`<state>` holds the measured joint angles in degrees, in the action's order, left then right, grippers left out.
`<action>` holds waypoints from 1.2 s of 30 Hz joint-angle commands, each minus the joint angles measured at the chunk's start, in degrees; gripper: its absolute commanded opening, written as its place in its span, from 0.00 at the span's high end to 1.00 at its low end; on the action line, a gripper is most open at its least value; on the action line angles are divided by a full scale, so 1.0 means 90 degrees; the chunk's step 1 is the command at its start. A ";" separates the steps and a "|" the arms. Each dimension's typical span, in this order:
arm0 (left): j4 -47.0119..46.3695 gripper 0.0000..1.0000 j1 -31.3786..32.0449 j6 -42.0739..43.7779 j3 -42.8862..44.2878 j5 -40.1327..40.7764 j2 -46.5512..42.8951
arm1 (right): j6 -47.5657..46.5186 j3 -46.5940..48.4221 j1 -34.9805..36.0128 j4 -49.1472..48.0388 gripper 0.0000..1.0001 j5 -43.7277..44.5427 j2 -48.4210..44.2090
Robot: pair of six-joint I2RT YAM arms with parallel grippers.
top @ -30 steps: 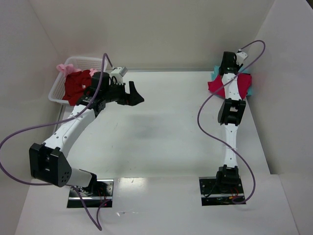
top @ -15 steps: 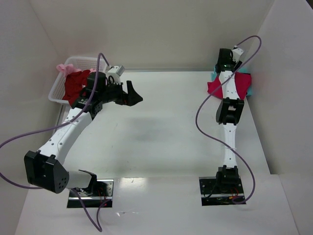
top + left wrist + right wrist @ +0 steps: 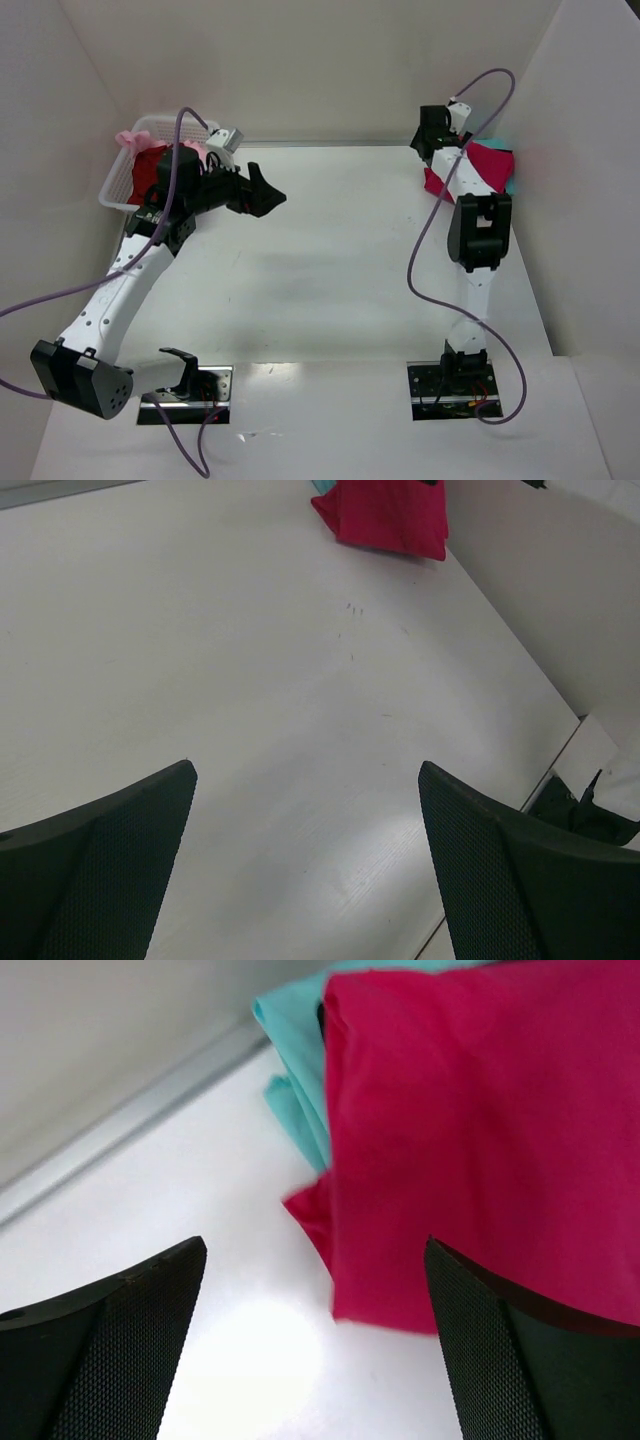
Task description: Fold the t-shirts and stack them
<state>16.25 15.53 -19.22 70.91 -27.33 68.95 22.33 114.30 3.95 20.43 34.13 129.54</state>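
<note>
Fingers of your right gripper [image 3: 315, 1248] stand wide apart, empty, by the crimson tee [image 3: 480, 1140] lying on the teal tee [image 3: 295, 1060]; your left gripper [image 3: 307, 770] gapes empty over the table [image 3: 250, 630].

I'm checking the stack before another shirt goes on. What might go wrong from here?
1. The open right gripper hangs close to the crimson-pink shirt; a finger might snag its edge while pulling away and undo the fold.
2. The teal shirt beneath sticks out unevenly, so the stack may get lopsided.
</note>
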 commanded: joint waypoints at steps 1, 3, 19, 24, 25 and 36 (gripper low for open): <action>-0.0223 0.00 0.0013 0.0144 0.0109 0.0028 -0.0092 | 0.0341 -0.1083 -0.0165 -0.0658 0.05 -0.0762 -0.1197; -0.0224 0.00 0.0013 0.0144 0.0050 0.0165 -0.0151 | 0.0342 -0.1759 -0.0097 -0.0911 0.01 -0.1483 -0.2189; 0.0489 0.00 0.0013 0.0106 0.0325 0.2402 0.0502 | 0.0625 -0.5344 0.0519 0.0415 0.01 -0.2816 -0.7447; 0.0636 0.00 0.0013 -0.0110 -0.0027 0.1972 0.0767 | 0.0644 -0.5843 0.0519 0.1216 0.01 -0.2689 -0.8570; 0.0636 0.00 0.0013 -0.0110 -0.0173 0.1972 0.0767 | 0.0577 -0.6106 0.0519 0.1217 0.01 -0.2631 -0.8708; 0.0665 0.00 0.0013 0.0241 -0.0819 0.2013 0.0142 | 0.0586 -0.6742 0.0519 0.1119 0.01 -0.2747 -0.8973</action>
<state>23.79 15.57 -18.81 62.94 -7.68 72.55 27.44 53.95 8.73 31.05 10.02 48.97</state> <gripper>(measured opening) 0.995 0.991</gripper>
